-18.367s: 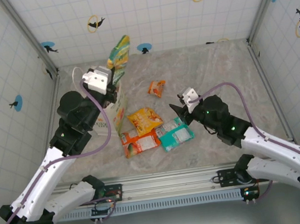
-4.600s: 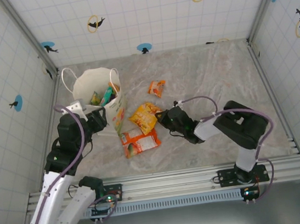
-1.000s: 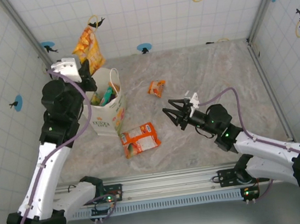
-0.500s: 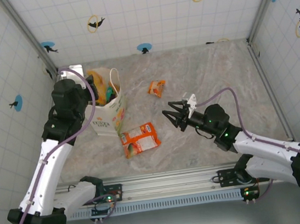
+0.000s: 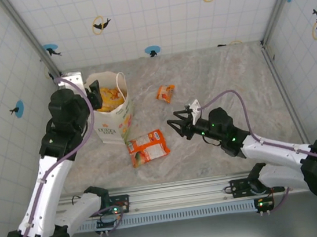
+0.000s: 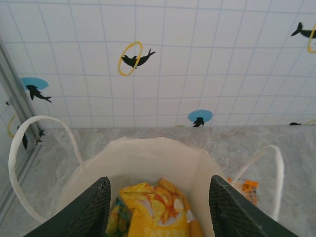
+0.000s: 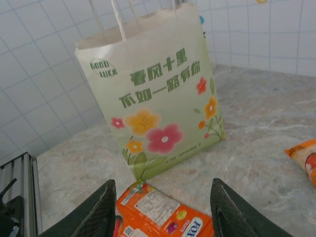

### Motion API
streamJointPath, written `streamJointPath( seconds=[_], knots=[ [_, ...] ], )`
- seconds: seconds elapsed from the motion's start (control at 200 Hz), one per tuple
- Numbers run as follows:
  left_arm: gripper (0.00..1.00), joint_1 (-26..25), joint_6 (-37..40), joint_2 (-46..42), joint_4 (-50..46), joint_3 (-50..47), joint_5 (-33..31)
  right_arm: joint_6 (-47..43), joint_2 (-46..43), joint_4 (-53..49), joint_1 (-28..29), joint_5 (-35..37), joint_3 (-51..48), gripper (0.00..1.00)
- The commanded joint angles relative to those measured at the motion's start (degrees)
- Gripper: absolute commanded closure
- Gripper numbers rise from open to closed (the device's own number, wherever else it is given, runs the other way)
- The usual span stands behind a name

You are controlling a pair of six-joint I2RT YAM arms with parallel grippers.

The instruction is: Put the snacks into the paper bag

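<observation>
The snacks are split between two places. A yellow packet (image 6: 155,212) lies inside the paper bag (image 5: 116,127) with at least one more tucked beside it, and two lie on the desk (image 5: 229,80). The larger orange packet (image 5: 148,146) lies flat just right of the bag's foot, below centre in the top view. The small orange packet (image 5: 165,93) sits farther up, well apart from it. The bag stands upright at the upper left of the desk, mouth open and both string handles falling outward.

The left claw (image 6: 159,185) hangs right over that mouth. Its fingers are spread wide and hold nothing, and the yellow packet sits below and between them. That drop looks finished, so the step in hand is probably fetching the next packet.

The right claw (image 5: 178,124) is held low near the desk's middle, parted and empty. It points toward the bag, and in its wrist view the larger orange packet (image 7: 163,212) lies between its fingers.

The next move probably falls to it: come down on that packet and pinch an edge. The foil lies flat and glossy against the desk, so the fingers would likely need to catch a raised seam or corner. The left claw would do well to clear the bag's mouth.
</observation>
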Motion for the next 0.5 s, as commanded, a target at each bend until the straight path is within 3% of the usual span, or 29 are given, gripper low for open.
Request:
streamJointPath(
  seconds=[0.0,0.31,0.495],
  knots=[
    [0.44,-0.1,-3.7,-1.5,-1.8,-1.4,4.2,4.3,1.9,-3.6,0.7,-0.6,2.8,0.48],
    [0.42,-0.1,-4.8,-5.3,-2.8,-5.1,4.1,18.0,11.4,-19.9,2.2,1.7,10.6,0.48],
    [0.42,-0.1,-5.3,-5.5,-3.2,-5.2,4.5,26.0,19.1,-25.8,2.3,-3.0,14.7,0.50]
  ],
)
